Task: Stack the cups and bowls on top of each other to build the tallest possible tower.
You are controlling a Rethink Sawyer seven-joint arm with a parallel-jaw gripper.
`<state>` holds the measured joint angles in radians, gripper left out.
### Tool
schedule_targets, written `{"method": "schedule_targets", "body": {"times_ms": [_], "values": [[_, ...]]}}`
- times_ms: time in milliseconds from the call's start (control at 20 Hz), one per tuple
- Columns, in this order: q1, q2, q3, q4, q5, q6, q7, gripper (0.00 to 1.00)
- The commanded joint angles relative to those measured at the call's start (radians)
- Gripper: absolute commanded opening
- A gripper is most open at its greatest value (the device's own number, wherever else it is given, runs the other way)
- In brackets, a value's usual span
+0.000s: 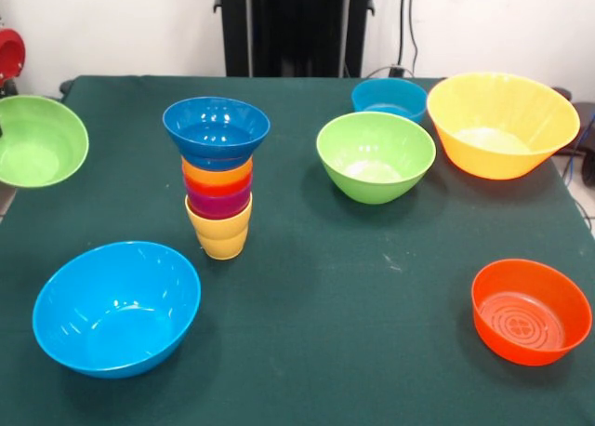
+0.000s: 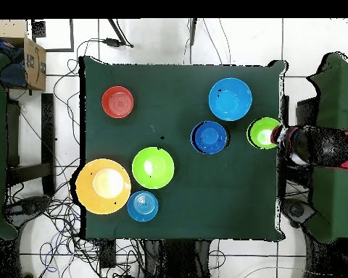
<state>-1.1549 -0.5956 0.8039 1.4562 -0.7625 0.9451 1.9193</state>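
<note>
The tower (image 1: 218, 179) stands left of the table's middle. Its base is a yellow cup (image 1: 221, 235), with purple, red-orange and orange-yellow cups nested above it and a dark blue bowl (image 1: 216, 128) on top. From overhead only the dark blue bowl (image 2: 209, 136) shows. Loose on the cloth are a large light blue bowl (image 1: 116, 307), a green bowl (image 1: 375, 156), a second green bowl (image 1: 37, 139) at the table's edge, a small teal bowl (image 1: 389, 99), a large orange-yellow bowl (image 1: 502, 124) and an orange-red bowl (image 1: 530, 312). The overhead view shows the gripper.
The red and black gripper is above the table's edge, at the edge green bowl (image 2: 264, 132); a red part (image 1: 9, 54) also shows in the front view. The black pedestal (image 1: 296, 26) stands behind the dark green table (image 1: 307, 286). Cables lie on the floor.
</note>
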Motion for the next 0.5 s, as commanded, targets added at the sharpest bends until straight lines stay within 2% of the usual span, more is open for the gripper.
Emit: {"method": "schedule_targets", "body": {"times_ms": [50,500], "values": [[0.078,-0.041,0.009,0.03,0.034,0.167,-0.331,0.0],[0.086,-0.109,0.029,0.043,0.102,0.247,-0.323,0.0]]}}
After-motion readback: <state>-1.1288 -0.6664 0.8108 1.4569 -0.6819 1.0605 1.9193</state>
